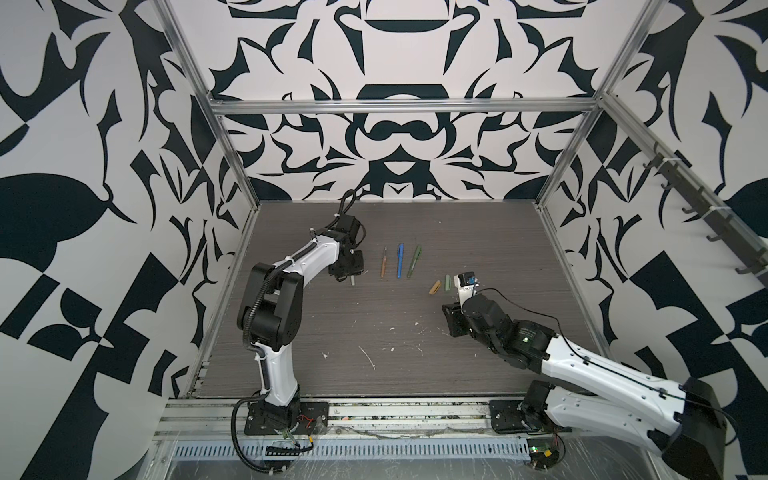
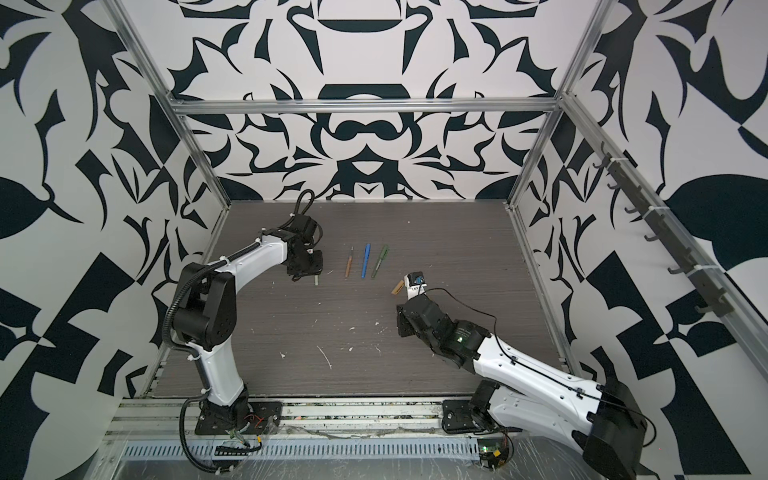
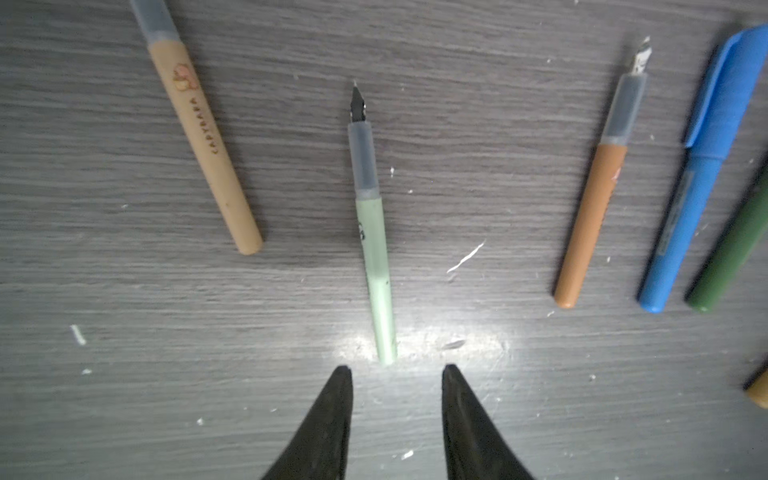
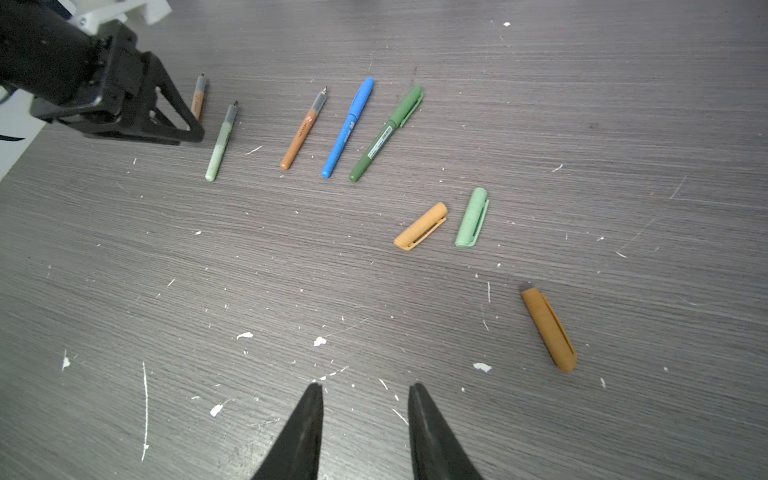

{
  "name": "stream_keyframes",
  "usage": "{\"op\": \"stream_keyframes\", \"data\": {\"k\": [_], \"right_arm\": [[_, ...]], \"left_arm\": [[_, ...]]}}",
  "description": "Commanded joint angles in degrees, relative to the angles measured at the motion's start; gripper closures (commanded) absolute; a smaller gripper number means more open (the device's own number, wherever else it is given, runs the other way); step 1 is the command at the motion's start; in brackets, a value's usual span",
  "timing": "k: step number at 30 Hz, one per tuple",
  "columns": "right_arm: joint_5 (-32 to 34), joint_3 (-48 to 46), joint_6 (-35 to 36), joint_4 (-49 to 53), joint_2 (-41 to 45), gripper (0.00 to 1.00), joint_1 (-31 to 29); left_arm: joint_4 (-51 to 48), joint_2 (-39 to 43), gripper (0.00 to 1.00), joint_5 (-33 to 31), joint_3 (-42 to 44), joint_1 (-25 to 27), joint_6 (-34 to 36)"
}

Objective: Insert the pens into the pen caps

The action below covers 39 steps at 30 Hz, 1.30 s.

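Note:
In the left wrist view the pale green pen (image 3: 374, 249) lies uncapped on the table. Its blunt end sits just beyond the tips of my open left gripper (image 3: 397, 368), which holds nothing. The tan pen (image 3: 199, 137) and the orange-brown pen (image 3: 590, 220) lie uncapped on either side of it. The blue pen (image 3: 698, 178) and dark green pen (image 4: 384, 135) wear their caps. The tan cap (image 4: 419, 226), pale green cap (image 4: 471, 218) and orange-brown cap (image 4: 548, 330) lie loose ahead of my right gripper (image 4: 366, 386). That gripper is open and empty above bare table.
The grey wood-grain table (image 1: 374, 340) carries white scratch marks and flecks. Patterned walls and metal frame rails (image 1: 232, 166) close in the back and both sides. In a top view the pens lie in a row (image 1: 400, 260) behind the middle.

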State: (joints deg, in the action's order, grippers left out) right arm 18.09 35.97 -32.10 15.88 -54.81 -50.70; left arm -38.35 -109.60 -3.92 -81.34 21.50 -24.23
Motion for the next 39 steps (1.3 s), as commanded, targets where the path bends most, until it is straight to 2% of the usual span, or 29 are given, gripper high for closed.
{"op": "stream_keyframes", "data": {"k": [1, 11, 17, 20, 24, 30, 35, 39], "right_arm": [[-1.1, 1.7, -1.0, -2.1, 1.6, 0.63, 0.1], [-0.7, 1.0, -0.9, -2.0, 3.3, 0.64, 0.1], [-1.2, 1.1, -1.4, -1.9, 3.1, 0.65, 0.1], [-1.4, 1.4, -1.7, -1.8, 3.1, 0.65, 0.1], [-3.0, 2.6, -1.7, -1.7, 2.2, 0.66, 0.1], [-6.4, 4.3, -1.6, -2.4, 1.5, 0.66, 0.2], [-6.5, 3.5, -2.8, -7.2, 2.3, 0.56, 0.3], [-11.5, 4.1, -3.8, -12.4, 0.6, 0.45, 0.5]], "left_arm": [[-0.4, -2.2, 0.64, 0.2, -1.5, -0.1, -2.4], [1.0, -7.1, 0.74, -1.2, 0.1, -0.1, -2.2], [3.1, -5.3, 0.87, -1.9, 4.2, -0.1, -1.4], [4.3, -3.3, 0.89, -2.0, 6.7, 0.0, -0.9], [8.5, 3.1, 0.92, -1.3, 11.5, 2.1, 0.3], [20.6, 18.7, 0.95, -1.7, 23.8, 10.2, 1.2], [37.0, 30.9, 0.95, 0.7, 37.4, 19.8, 0.3], [49.2, 39.1, 0.95, 5.8, 45.8, 26.0, 0.4]]}}
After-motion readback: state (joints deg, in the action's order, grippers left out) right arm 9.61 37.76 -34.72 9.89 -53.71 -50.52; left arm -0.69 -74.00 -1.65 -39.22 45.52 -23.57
